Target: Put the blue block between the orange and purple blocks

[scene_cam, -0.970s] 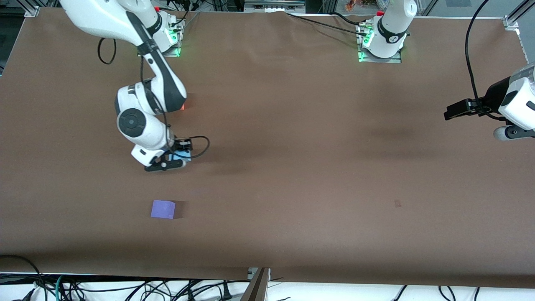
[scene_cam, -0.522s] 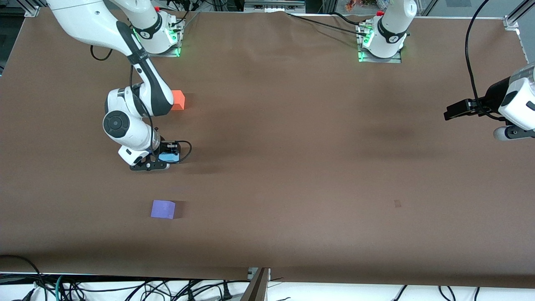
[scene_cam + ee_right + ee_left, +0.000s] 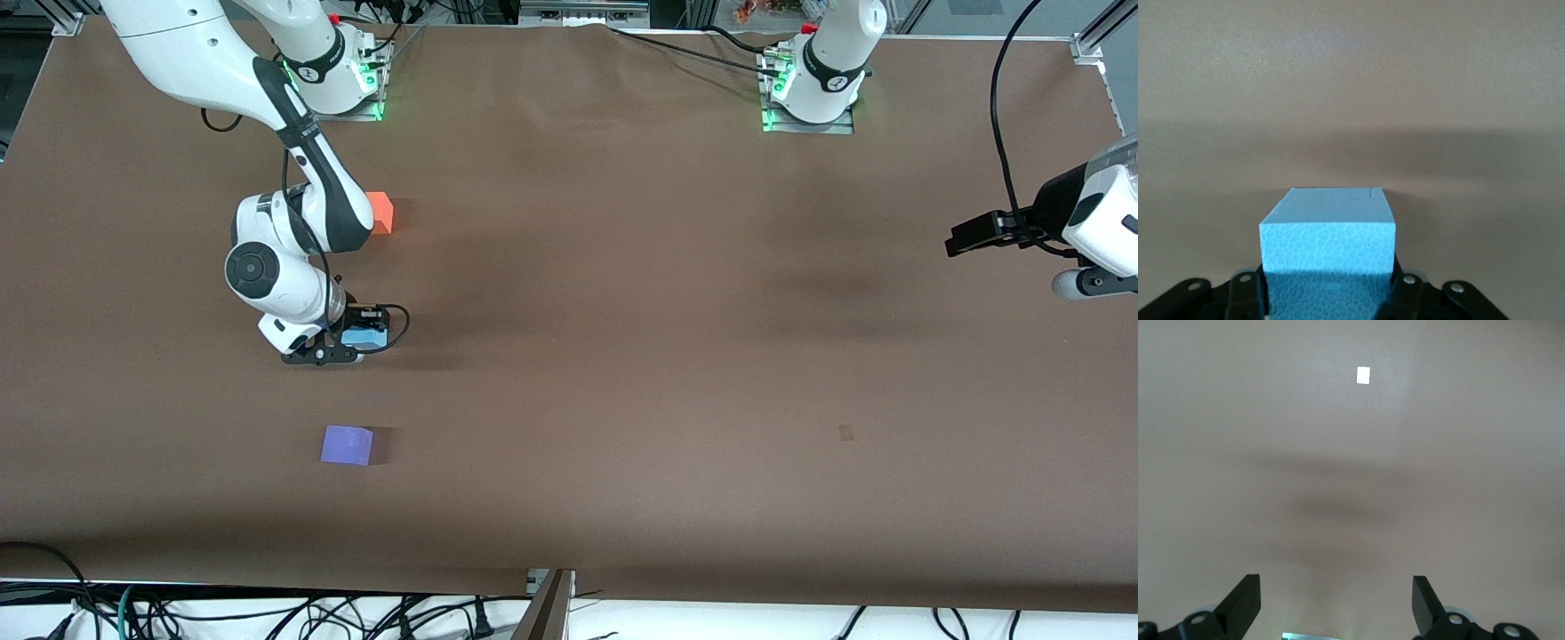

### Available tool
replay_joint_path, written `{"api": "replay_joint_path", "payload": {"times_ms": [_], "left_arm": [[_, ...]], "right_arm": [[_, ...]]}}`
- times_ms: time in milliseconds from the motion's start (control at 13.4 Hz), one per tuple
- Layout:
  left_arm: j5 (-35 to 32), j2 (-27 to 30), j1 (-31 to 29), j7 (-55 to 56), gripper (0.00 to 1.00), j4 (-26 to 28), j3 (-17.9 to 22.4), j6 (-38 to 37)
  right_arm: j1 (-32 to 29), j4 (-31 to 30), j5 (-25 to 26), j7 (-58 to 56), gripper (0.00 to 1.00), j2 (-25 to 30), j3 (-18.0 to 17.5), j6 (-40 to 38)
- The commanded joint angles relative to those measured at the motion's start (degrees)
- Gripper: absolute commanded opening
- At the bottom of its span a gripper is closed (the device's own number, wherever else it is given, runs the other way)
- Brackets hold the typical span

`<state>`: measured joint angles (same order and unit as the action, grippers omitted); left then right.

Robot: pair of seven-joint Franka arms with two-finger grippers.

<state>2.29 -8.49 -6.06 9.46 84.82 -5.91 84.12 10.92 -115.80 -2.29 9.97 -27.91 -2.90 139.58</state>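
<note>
Blue block [image 3: 364,337] sits gripped in my right tool [image 3: 342,342], low over the table [image 3: 622,356], between the orange block [image 3: 380,212] and the purple block [image 3: 347,444]. It is a cube, faces square to my fingers. My left tool [image 3: 965,238] waits open, well apart.

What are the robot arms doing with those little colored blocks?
The right gripper is shut on the blue block, holding it over the table between the orange block and the purple block, which lies nearer the front camera. The blue block isn't let go yet. The left gripper waits, open, over the left arm's end of the table.
</note>
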Motion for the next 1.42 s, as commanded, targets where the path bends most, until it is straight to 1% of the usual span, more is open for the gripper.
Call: {"api": "replay_joint_path", "payload": {"times_ms": [0, 75, 149, 299, 448, 522, 672, 746, 821, 896, 970, 1045, 1119, 1194, 1269, 1343], "left_arm": [[-1.3, -1.2, -0.2, -1.3, 1.0, -2.4, -0.2, -0.5], [-1.3, -1.2, -0.2, -1.3, 1.0, -2.4, -0.2, -0.5], [-1.3, -1.2, -0.2, -1.3, 1.0, -2.4, -0.2, -0.5], [-1.3, -1.2, -0.2, -1.3, 1.0, -2.4, -0.2, -0.5], [-1.3, -1.2, -0.2, -1.3, 1.0, -2.4, -0.2, -0.5], [-1.3, -1.2, -0.3, -1.3, 1.0, -2.4, -0.2, -0.5], [-1.3, -1.2, -0.2, -1.3, 1.0, -2.4, -0.2, -0.5], [-1.3, -1.2, -0.2, -1.3, 1.0, -2.4, -0.2, -0.5], [-1.3, -1.2, -0.3, -1.3, 1.0, -2.4, -0.2, -0.5], [-1.3, -1.2, -0.2, -1.3, 1.0, -2.4, -0.2, -0.5], [-1.3, -1.2, -0.2, -1.3, 1.0, -2.4, -0.2, -0.5], [-1.3, -1.2, -0.2, -1.3, 1.0, -2.4, -0.2, -0.5], [-1.3, -1.2, -0.3, -1.3, 1.0, -2.4, -0.2, -0.5], [-1.3, -1.2, -0.3, -1.3, 1.0, -2.4, -0.2, -0.5], [-1.3, -1.2, -0.3, -1.3, 1.0, -2.4, -0.2, -0.5], [-1.3, -1.2, -0.3, -1.3, 1.0, -2.4, -0.2, -0.5]], "right_arm": [[-0.1, 0.1, -1.0, 1.2, 1.0, 0.8, -0.7, 0.1], [-0.1, 0.7, -1.0, 2.4, 1.0, 1.6, -0.9, -0.3], [0.2, 1.3, -0.9, 3.4, 1.0, 3.1, -1.0, -2.3], [1.0, 4.6, -0.8, 4.7, 1.0, 6.1, -1.0, -9.6], [1.2, 8.5, -0.8, 4.4, 1.0, 11.2, -1.8, -18.1], [1.2, 11.4, -0.8, 4.1, 1.0, 13.4, -1.9, -22.0], [1.0, 19.7, -1.0, 1.7, 1.0, 14.4, -1.2, -33.6], [1.0, 26.8, -2.2, 1.6, 1.0, 14.5, -1.4, -44.5], [1.0, 32.8, -3.7, 2.4, 1.0, 14.5, -1.2, -53.3], [1.0, 36.8, -3.9, 2.3, 1.0, 14.6, -0.9, -58.8], [1.0, 38.1, -4.0, 1.6, 1.0, 16.8, 0.2, -60.8], [0.9, 36.8, -4.0, 1.2, 1.0, 20.9, 1.2, -60.7], [0.9, 33.0, -4.0, 1.0, 1.0, 24.7, 1.6, -60.5], [0.9, 29.0, -4.0, 0.9, 1.0, 28.6, 2.7, -59.1], [0.9, 25.5, -3.6, 0.8, 1.0, 31.1, 3.5, -57.5], [0.9, 23.0, -3.4, -1.1, 1.0, 32.4, 4.3, -55.5]]}}
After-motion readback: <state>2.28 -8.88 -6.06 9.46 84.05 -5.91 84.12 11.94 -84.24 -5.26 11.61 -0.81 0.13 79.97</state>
